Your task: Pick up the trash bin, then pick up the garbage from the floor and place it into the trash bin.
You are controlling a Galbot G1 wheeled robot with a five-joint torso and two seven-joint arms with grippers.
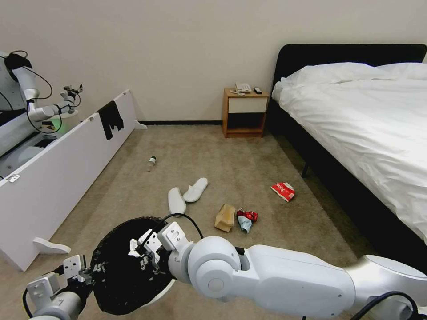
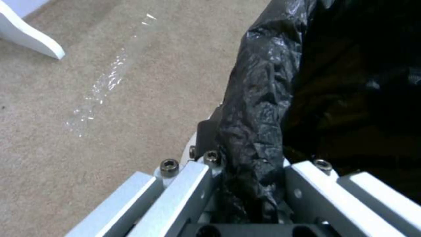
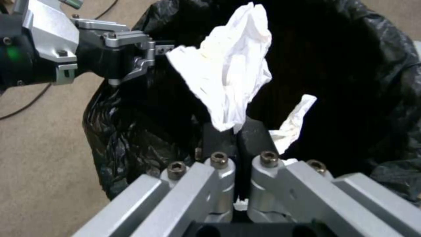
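While the left gripper (image 2: 245,184) clamped the bin's (image 1: 111,284) bagged rim, the right gripper (image 3: 235,138) pinched white tissue (image 3: 228,72) over its mouth.

The right gripper (image 3: 236,131) has its two dark fingers (image 3: 217,136) pressed together on a crumpled white tissue (image 3: 228,75), which sticks out past the fingertips over the dark mouth of the trash bin (image 3: 131,141). Beyond the tissue, the left gripper (image 3: 149,59) clamps the black bag at the bin's rim. Tan carpet (image 3: 39,158) lies beside the bin.
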